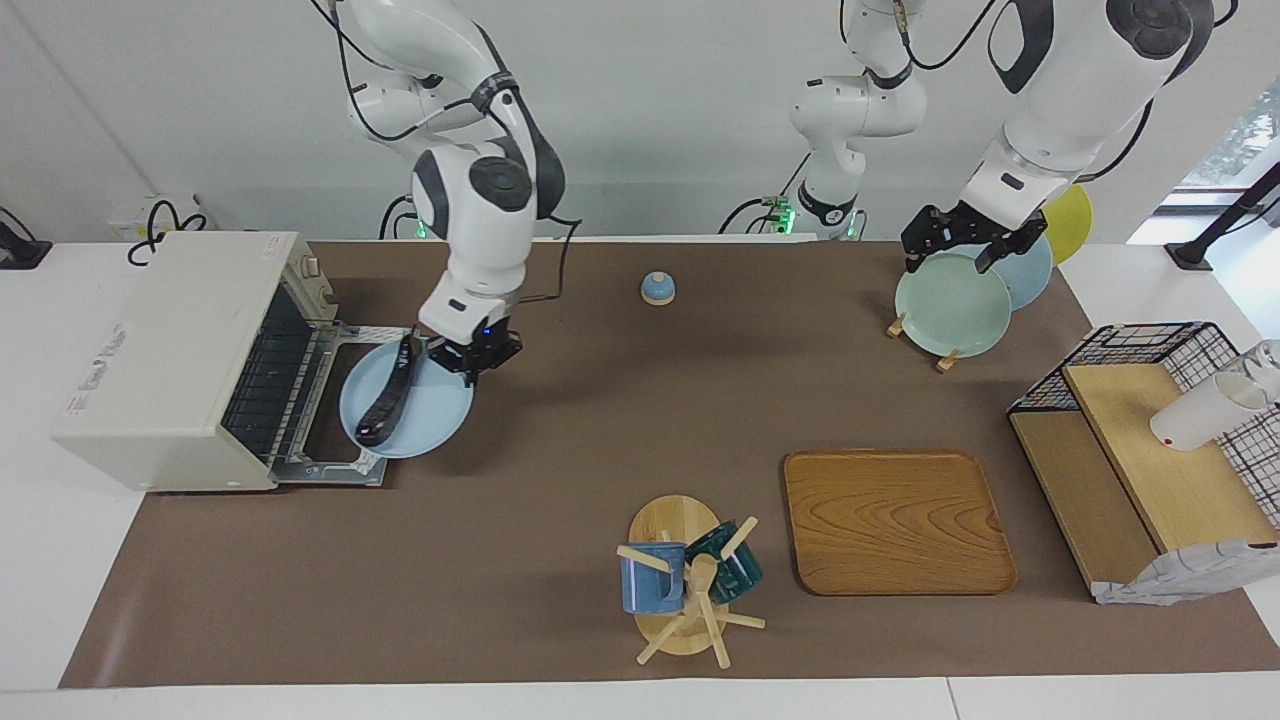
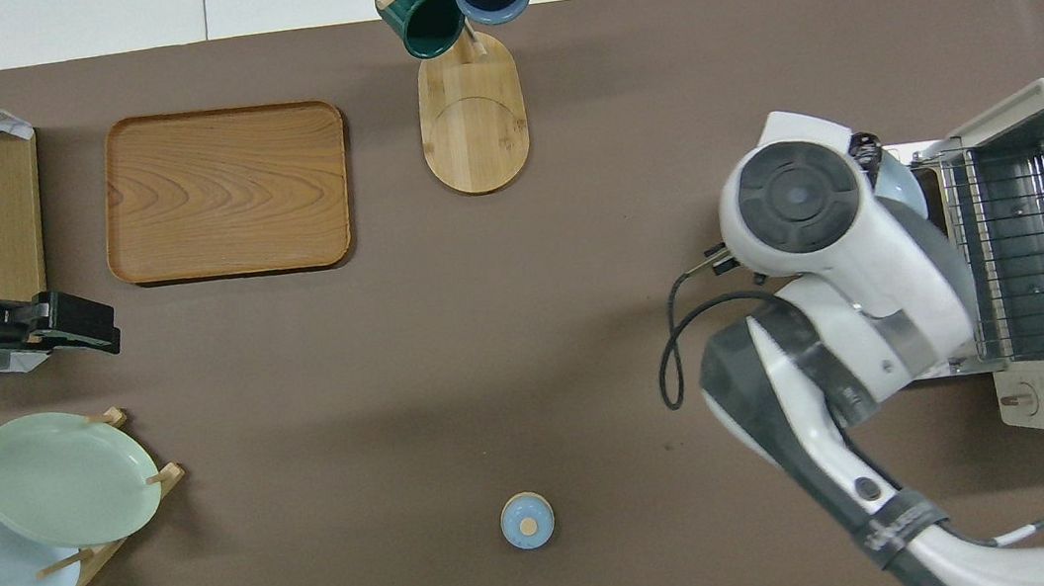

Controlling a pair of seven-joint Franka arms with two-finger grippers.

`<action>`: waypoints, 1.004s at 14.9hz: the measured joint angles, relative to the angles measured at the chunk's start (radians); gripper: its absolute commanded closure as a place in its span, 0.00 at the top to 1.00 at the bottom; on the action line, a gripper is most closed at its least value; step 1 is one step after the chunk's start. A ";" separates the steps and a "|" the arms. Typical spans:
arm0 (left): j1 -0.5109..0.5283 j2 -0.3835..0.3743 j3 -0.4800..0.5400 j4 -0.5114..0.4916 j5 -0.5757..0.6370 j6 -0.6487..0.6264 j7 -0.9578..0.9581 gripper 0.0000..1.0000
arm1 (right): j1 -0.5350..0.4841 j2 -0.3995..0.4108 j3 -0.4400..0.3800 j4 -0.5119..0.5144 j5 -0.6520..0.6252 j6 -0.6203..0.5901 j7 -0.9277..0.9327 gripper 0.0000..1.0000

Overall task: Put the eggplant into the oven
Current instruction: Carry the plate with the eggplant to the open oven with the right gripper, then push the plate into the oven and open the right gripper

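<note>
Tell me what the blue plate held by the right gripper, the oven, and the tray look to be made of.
Blue plate: likely glazed ceramic or melamine; smooth, even pale blue surface.
Oven: painted metal body, cream and matte; bare shiny metal door frame and wire rack.
Tray: wood or wood veneer; clear grain, satin finish.

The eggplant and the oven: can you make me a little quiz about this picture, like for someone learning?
1. True or false: the eggplant lies on a light blue plate.
2. Which claw is shut on that plate's rim: A) the left claw, or B) the right claw?
3. Fill in: the plate is held over the oven's open ____.

Key
1. True.
2. B. The left claw waits open beside the plate rack.
3. Door. The oven stands at the right arm's end of the table, and the eggplant is not yet inside.
</note>
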 measured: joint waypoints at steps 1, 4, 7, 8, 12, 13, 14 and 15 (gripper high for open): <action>0.000 0.000 0.000 0.000 0.000 0.000 0.000 1.00 | -0.059 -0.022 0.000 -0.026 0.037 0.000 -0.076 0.00; 0.001 -0.002 0.004 0.000 0.001 0.000 0.000 1.00 | -0.223 -0.078 -0.001 -0.095 0.115 0.000 -0.268 0.00; 0.002 -0.002 0.006 0.000 0.001 0.000 0.000 1.00 | -0.297 -0.107 -0.001 -0.142 0.141 0.005 -0.352 0.00; 0.002 -0.002 0.006 0.000 0.001 0.000 0.000 1.00 | -0.304 -0.111 0.000 -0.150 0.142 0.006 -0.361 0.00; 0.002 -0.002 0.006 0.000 0.001 0.000 0.000 1.00 | -0.325 -0.130 0.000 -0.218 0.142 0.073 -0.385 0.00; 0.002 -0.002 0.007 0.000 0.001 0.000 0.000 1.00 | -0.329 -0.137 0.000 -0.239 0.142 0.096 -0.386 0.00; 0.002 -0.002 0.007 0.000 0.001 0.000 0.000 1.00 | -0.333 -0.142 0.000 -0.255 0.142 0.113 -0.391 0.00; 0.002 -0.002 0.007 0.000 0.001 0.000 0.000 1.00 | -0.337 -0.146 0.000 -0.262 0.142 0.123 -0.406 0.00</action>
